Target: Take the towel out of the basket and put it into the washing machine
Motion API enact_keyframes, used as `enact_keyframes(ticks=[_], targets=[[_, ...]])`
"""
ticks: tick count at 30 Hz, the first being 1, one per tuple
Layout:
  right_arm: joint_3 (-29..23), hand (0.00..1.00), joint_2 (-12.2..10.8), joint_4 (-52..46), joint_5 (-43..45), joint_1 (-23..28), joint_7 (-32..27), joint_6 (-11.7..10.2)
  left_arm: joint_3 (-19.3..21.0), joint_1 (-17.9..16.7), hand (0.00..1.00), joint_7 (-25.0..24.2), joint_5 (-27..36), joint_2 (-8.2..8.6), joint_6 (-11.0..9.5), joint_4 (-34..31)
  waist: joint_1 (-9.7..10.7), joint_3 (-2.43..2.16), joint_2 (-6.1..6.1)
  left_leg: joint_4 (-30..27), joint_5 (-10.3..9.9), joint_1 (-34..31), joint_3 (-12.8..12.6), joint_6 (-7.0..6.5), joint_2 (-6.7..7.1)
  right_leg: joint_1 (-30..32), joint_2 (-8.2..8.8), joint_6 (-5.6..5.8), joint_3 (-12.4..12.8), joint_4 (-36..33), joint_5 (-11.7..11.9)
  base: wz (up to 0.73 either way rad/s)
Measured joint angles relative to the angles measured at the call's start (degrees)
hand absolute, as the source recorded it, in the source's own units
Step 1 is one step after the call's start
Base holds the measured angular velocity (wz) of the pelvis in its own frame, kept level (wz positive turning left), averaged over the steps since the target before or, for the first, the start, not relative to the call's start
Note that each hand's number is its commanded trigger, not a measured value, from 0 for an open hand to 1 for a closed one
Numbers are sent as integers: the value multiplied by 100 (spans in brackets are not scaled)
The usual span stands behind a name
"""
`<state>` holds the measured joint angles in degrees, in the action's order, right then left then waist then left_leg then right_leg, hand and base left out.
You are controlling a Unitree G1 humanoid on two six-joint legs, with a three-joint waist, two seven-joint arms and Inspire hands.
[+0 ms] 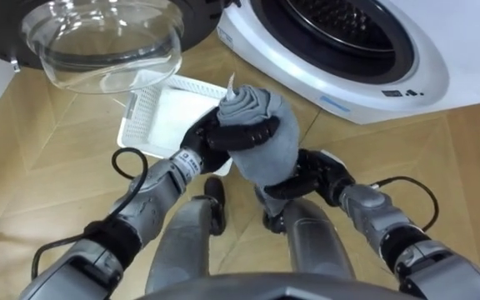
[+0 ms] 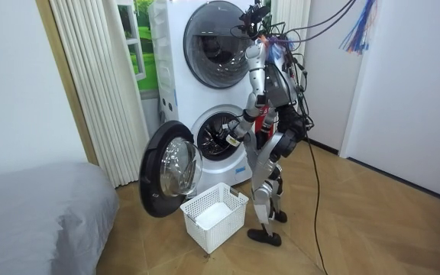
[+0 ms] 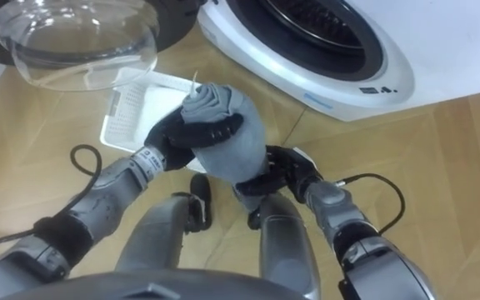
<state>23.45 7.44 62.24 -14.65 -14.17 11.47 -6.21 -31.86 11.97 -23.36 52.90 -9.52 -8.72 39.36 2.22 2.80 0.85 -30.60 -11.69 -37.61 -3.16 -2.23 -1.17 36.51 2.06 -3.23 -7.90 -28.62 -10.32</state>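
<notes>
A bunched grey towel point(image 1: 261, 133) is held in my left hand above the floor, in front of the washing machine point(image 1: 348, 50). My left hand point(image 1: 223, 135) has its fingers curled over the towel's upper left side. My right hand point(image 1: 302, 177) is closing around it from below on the right. The machine's drum opening point(image 1: 340, 21) is dark and its round glass door point(image 1: 102, 42) stands swung open to the left. In the room view I stand bent slightly before the lower machine point(image 2: 220, 137), hands near its opening.
A white plastic laundry basket point(image 1: 161, 117) sits on the wood floor just below the open door, left of the towel. A second machine point(image 2: 212, 38) is stacked above. A grey bed point(image 2: 37, 214) lies at the room view's left.
</notes>
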Motion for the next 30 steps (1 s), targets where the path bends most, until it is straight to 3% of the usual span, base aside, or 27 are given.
enact_keyframes(ticks=[5, 10, 11, 12, 20, 27, 30], targets=[[37, 100, -114, 10, -84, -68, 97, -41, -16, 164, 100, 0, 271, 38, -14, -46, 44, -5, -7, -37, 0, -21, 7, 1, -5, 1, 0, -6, -8, -51, -3, 1], [28, 100, -85, 11, -84, -93, 97, -156, 11, 213, 100, 1, 280, 75, -54, -71, 60, -10, -23, -83, 0, -21, 6, 0, -6, -2, 4, -5, -9, -95, -5, 0], [3, 100, -83, 12, -84, -113, 97, -183, 27, 220, 96, 1, 280, 100, -54, -71, 61, -10, -26, -92, 0, -16, 6, 0, -8, -2, 4, -5, -9, -101, -5, 0], [-5, 100, -81, 23, -82, -112, 97, -199, 35, 225, 0, 1, 279, 105, -54, -71, 70, -10, -27, -110, 0, -14, 7, 0, -10, -1, 5, -9, -8, -98, -7, 0], [-55, 100, -46, 35, -118, -163, -175, -254, 225, 225, 0, 19, 526, 110, -37, -86, -13, -12, -23, -86, 20, -26, 16, 32, -26, 32, -17, -51, -11, -96, 41, 0], [-387, 100, 52, 387, -655, -320, -328, -109, 459, 107, 0, 26, 707, 127, -32, -88, -489, -14, -20, -25, 39, -26, 22, 50, -23, 30, -18, -66, -31, -95, 50, 0], [-804, 100, 162, 579, -961, -413, -431, 86, 945, -55, 0, 217, 299, 109, -30, 101, -761, -13, -19, 79, 69, -9, 10, 47, 4, 49, 9, -64, -27, -99, 45, 4]])
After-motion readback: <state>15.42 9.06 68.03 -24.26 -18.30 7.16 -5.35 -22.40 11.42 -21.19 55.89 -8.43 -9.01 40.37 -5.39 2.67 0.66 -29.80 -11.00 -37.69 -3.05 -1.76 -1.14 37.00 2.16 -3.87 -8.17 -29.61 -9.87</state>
